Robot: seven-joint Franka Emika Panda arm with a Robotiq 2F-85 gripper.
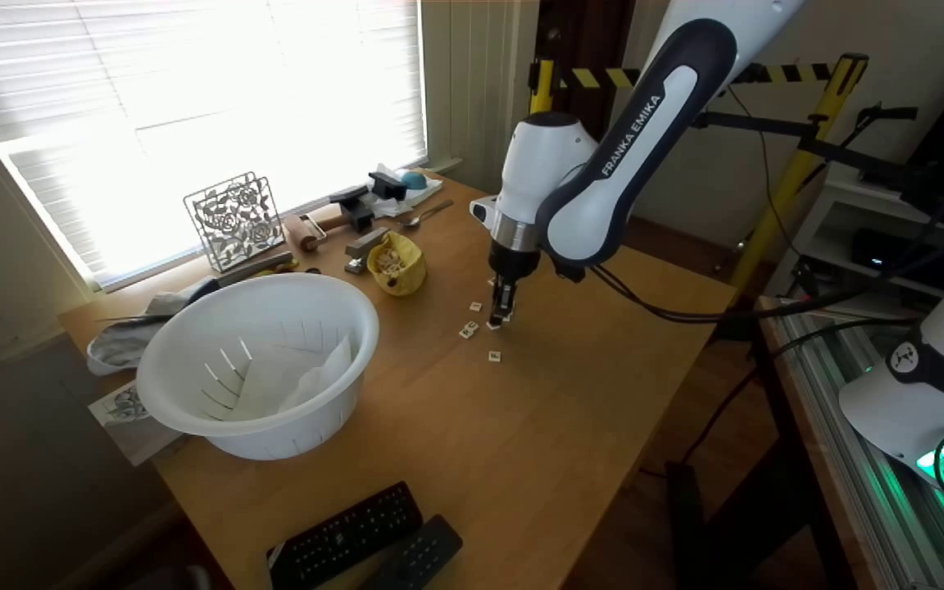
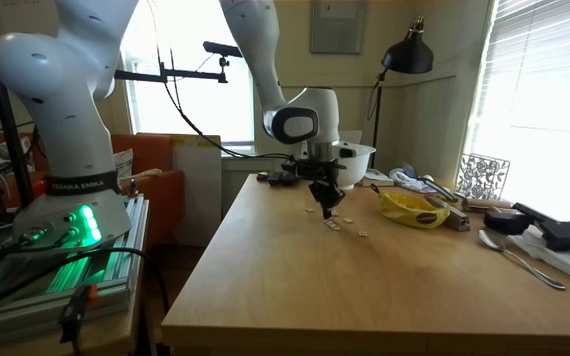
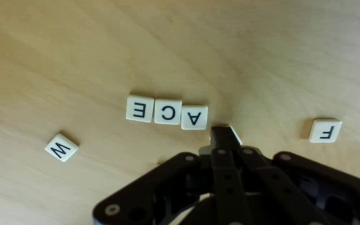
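Note:
My gripper (image 3: 224,137) points down at the wooden table, its fingers pressed together. A white letter tile (image 3: 235,135) lies mostly hidden behind the fingertips; only its edge shows, and whether they touch it I cannot tell. Just beside them, an A tile (image 3: 194,117), a C tile (image 3: 167,112) and an E tile (image 3: 140,108) form a tight row. A tile marked F (image 3: 325,130) lies apart to the right in the wrist view, and a turned tile, M or W (image 3: 61,147), lies at left. In both exterior views the gripper (image 1: 496,321) (image 2: 327,215) is low among the tiles.
A yellow pouch (image 1: 397,264) with small pieces inside sits near the tiles. A white bowl (image 1: 257,410), remotes (image 1: 349,533), a stapler (image 2: 448,212), a spoon (image 2: 522,262) and a metal napkin holder (image 1: 236,220) are also on the table (image 2: 344,296).

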